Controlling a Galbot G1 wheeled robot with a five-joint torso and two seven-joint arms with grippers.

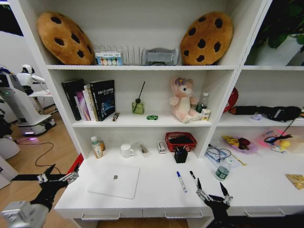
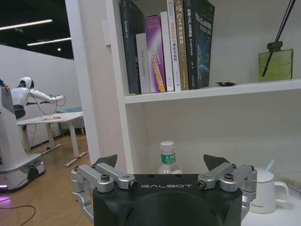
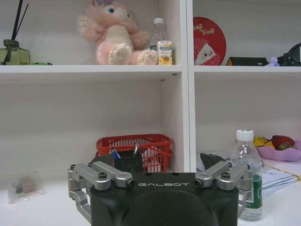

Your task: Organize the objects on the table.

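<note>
A thin silver laptop point(image 1: 114, 179) lies closed on the left of the white table point(image 1: 156, 194). Two white markers point(image 1: 181, 181) point(image 1: 192, 175) lie to its right. A clear green-labelled bottle point(image 1: 222, 169) point(image 3: 247, 175) stands upright further right. A tiny green toy car point(image 1: 152, 117) sits on the shelf above. My left gripper point(image 1: 62, 170) point(image 2: 162, 162) hovers open off the table's left end, holding nothing. My right gripper point(image 1: 211, 186) point(image 3: 157, 162) is open and empty at the front edge, just in front of the markers and the bottle.
A white mug point(image 1: 127, 150) point(image 2: 268, 190), a small bottle point(image 1: 96, 147) point(image 2: 168, 157), a black pen holder point(image 1: 180, 155) and a red mesh basket point(image 1: 180, 140) point(image 3: 134, 146) line the back of the desk. Books point(image 1: 90, 99) and a pink plush bear point(image 1: 184, 100) fill the shelf above.
</note>
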